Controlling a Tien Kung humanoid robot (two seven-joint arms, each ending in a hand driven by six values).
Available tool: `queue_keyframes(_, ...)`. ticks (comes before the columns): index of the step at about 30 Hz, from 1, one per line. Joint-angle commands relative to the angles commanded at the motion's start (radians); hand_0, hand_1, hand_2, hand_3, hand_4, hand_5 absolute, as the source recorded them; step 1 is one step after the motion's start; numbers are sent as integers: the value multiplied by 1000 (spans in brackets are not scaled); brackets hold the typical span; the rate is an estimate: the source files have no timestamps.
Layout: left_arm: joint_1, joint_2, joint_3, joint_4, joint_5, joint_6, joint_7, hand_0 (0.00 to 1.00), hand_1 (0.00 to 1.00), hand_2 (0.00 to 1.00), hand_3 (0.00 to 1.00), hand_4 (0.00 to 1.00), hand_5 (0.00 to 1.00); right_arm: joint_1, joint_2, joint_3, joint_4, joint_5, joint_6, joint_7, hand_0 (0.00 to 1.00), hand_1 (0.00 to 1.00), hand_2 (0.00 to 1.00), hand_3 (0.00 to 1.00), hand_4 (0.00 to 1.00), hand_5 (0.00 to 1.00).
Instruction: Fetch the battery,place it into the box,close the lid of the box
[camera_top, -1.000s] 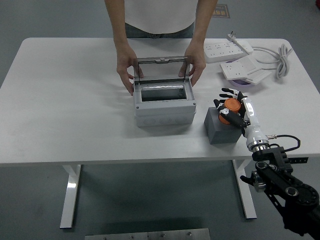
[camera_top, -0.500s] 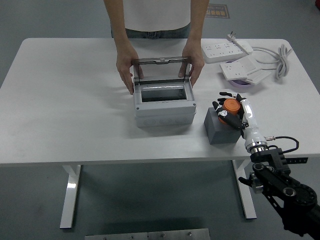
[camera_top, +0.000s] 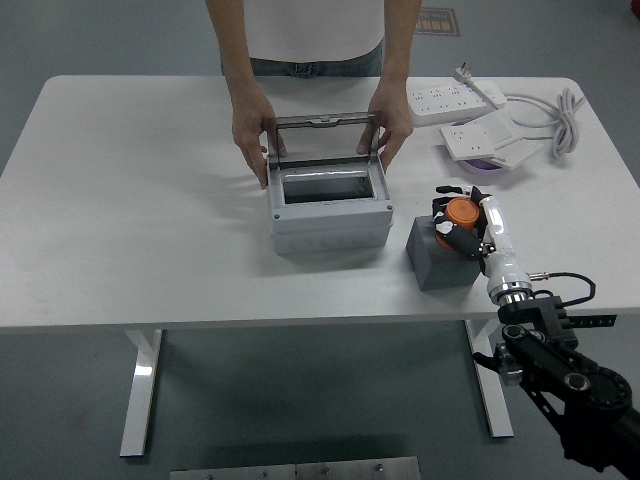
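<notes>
An orange battery (camera_top: 461, 210) stands on a dark grey block (camera_top: 443, 254) right of the box. My right hand (camera_top: 456, 222) is curled around the battery, fingers wrapped on it. The grey box (camera_top: 328, 213) sits mid-table with its clear lid (camera_top: 322, 139) raised upright at the back. A person at the far side holds the lid open with a hand (camera_top: 251, 140) on its left edge and a hand (camera_top: 390, 128) on its right edge. My left arm is out of sight.
White power strips (camera_top: 456, 97) and a coiled white cable (camera_top: 560, 118) lie at the back right. A second strip (camera_top: 487, 140) rests on a purple-rimmed dish just behind my right hand.
My right hand has shifted slightly left, closing tighter on the battery. The person's hands and the lid have stayed put.
</notes>
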Motion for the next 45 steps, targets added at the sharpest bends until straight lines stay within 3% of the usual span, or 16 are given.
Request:
queue_keyframes(1, 0, 0, 0, 0, 1, 0, 0, 532, 731, 617, 541, 257, 2, 1, 0, 0, 0, 3, -2, 1, 458, 485, 527, 520, 423, 2)
queue_keyframes(12, 3, 3, 1, 1, -1, 0, -3, 531, 731, 618, 541, 256, 2, 13, -3, -4, -2, 14, -20, -6, 450, 482, 525, 512, 403, 2)
queue_keyframes(13, 3, 3, 2, 1, -2, 1, -3, 531, 731, 618, 541, 265, 2, 13, -3, -4, -2, 14, -20, -9, 440, 475, 518, 499, 278, 2)
queue_keyframes(18, 3, 4, 3, 1, -5, 3, -3, 531, 731, 618, 541, 265, 2, 12, -2, -10, 5, 7, -23, -31, 440, 475, 518, 499, 278, 2)
queue_keyframes(19, 3, 3, 3, 1, -5, 3, -3, 531, 732, 620, 541, 268, 2, 13, -2, -11, 8, 2, -24, -36, 350, 431, 495, 469, 112, 2)
queue_keyframes(30, -1, 5, 1, 2, 2, 7, -7, 532, 732, 622, 541, 274, 2, 45, -22, -18, 42, -50, -25, -78, 308, 375, 437, 428, 79, 2)
queue_keyframes(31, -1, 5, 1, 2, 2, 7, -8, 533, 732, 623, 541, 279, 2, 47, -23, -18, 43, -52, -24, -80, 276, 302, 390, 381, 34, 2)
queue_keyframes(36, -1, 6, 1, 2, 4, 8, -8, 533, 732, 623, 541, 279, 2, 57, -31, -23, 49, -61, -15, -94, 276, 302, 390, 381, 34, 2)
queue_keyframes(38, -2, 6, 1, 2, 5, 8, -8, 535, 733, 628, 540, 286, 2, 68, -37, -30, 55, -69, -13, -102, 248, 250, 382, 363, 15, 2)
queue_keyframes(45, -5, 9, 0, 2, 7, 9, -7, 536, 733, 631, 541, 291, 2, 153, -72, -76, 81, -192, 2, -186, 239, 237, 370, 346, 9, 2)
